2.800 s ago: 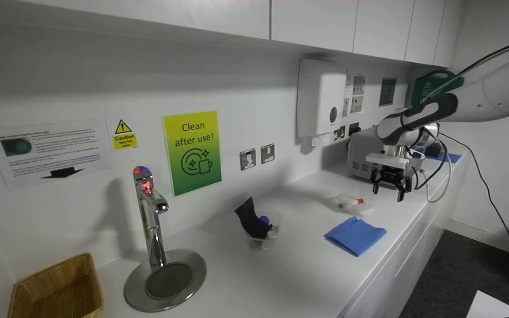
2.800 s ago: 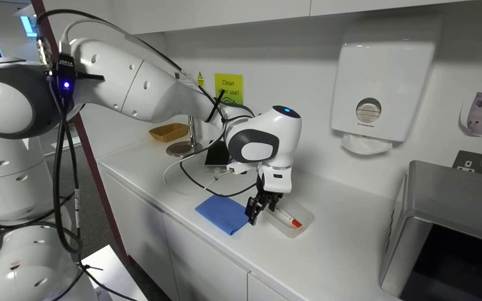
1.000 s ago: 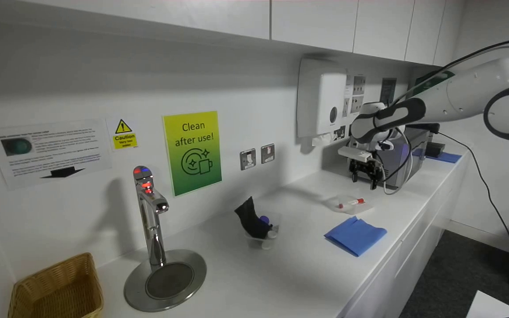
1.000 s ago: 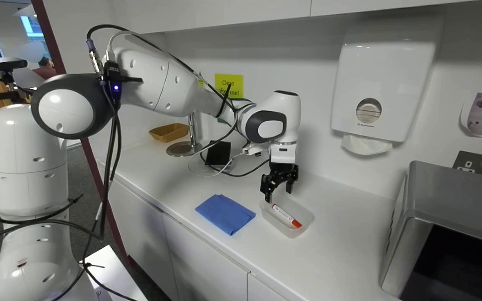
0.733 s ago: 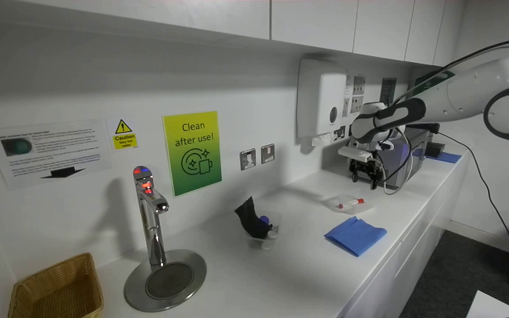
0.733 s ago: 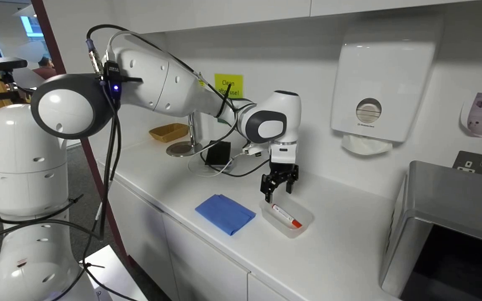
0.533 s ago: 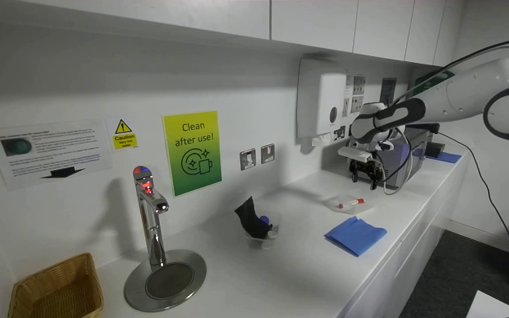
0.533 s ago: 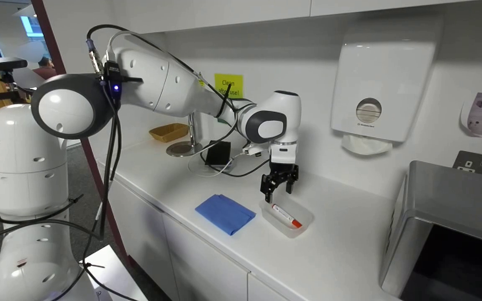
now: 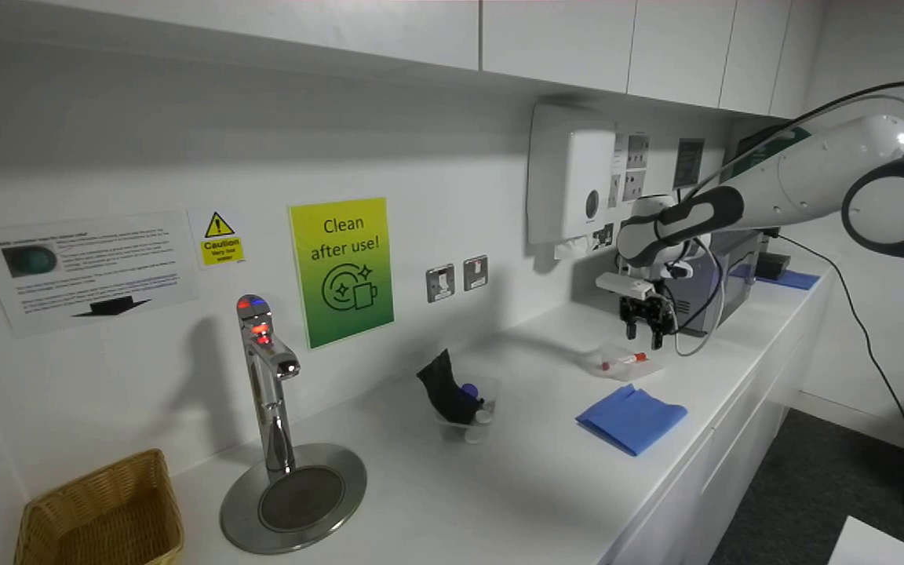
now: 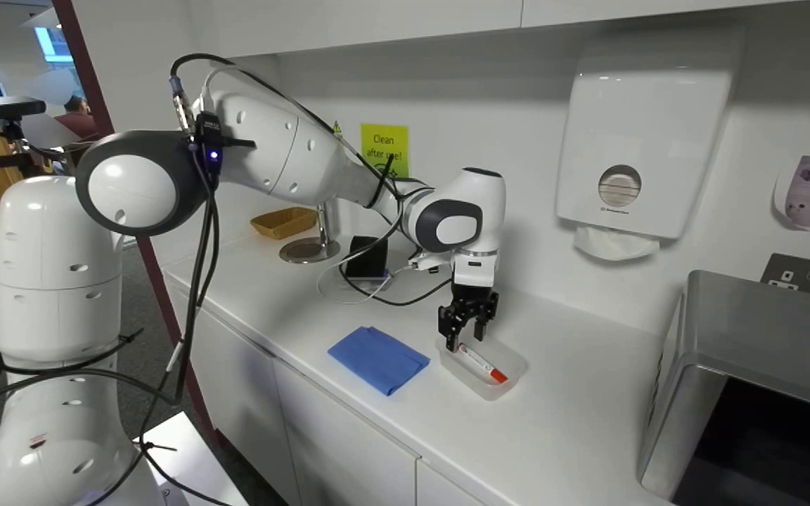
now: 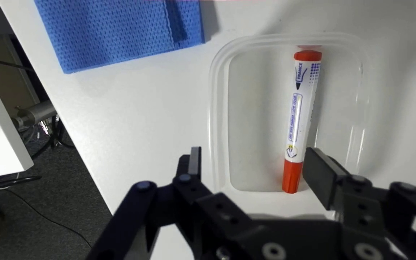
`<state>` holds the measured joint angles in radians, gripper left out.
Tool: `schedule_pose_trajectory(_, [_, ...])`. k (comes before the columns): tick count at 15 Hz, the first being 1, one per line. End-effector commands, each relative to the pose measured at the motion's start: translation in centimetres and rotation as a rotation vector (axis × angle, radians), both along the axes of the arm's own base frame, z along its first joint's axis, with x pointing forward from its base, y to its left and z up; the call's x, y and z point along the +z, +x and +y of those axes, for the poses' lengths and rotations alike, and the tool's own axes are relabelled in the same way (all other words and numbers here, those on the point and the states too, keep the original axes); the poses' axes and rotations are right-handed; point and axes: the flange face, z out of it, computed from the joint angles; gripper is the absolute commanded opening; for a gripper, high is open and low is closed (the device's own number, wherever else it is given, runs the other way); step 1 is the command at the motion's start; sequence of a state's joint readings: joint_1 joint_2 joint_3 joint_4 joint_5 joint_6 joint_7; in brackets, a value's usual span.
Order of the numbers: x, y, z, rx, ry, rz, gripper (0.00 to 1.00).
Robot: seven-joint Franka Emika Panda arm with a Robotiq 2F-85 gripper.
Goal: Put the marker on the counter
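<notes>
Hanging over bench [image 11: 139, 112] nr clear tub [image 11: 219, 108] w/ marker [image 11: 302, 115] lying in it, tool [image 11: 253, 157] has jaws well apart, nothing gripped; blue cloth [image 11: 114, 32] just beside tub.

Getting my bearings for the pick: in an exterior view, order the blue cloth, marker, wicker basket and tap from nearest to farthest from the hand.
1. Marker: in the clear tub, below the hand in an exterior view
2. Blue cloth: on the counter, toward its front edge
3. Tap: far along the counter, picture left
4. Wicker basket: past the tap, lower left
</notes>
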<state>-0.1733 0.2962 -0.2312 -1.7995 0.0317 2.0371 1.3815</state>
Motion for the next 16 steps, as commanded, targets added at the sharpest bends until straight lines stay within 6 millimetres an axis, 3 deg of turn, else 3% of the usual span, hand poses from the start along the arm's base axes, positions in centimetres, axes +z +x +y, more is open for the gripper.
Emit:
schedule_pose_trajectory(1, [0.3, 0.8, 0.0, -0.021, -0.017, -0.005, 0.62])
schedule_pose_trajectory(5, [-1.0, 1.4, -0.8, -0.059, -0.031, 0.017, 0.74])
schedule_pose_trajectory(9, [-2.8, 2.3, -2.1, -0.097, -0.044, 0.044, 0.72])
schedule_pose_trajectory(12, [-3.8, 3.0, -2.7, -0.103, -0.054, 0.057, 0.59])
schedule_pose_trajectory(16, [-3.9, 3.8, -2.8, -0.1, -0.072, 0.058, 0.6])
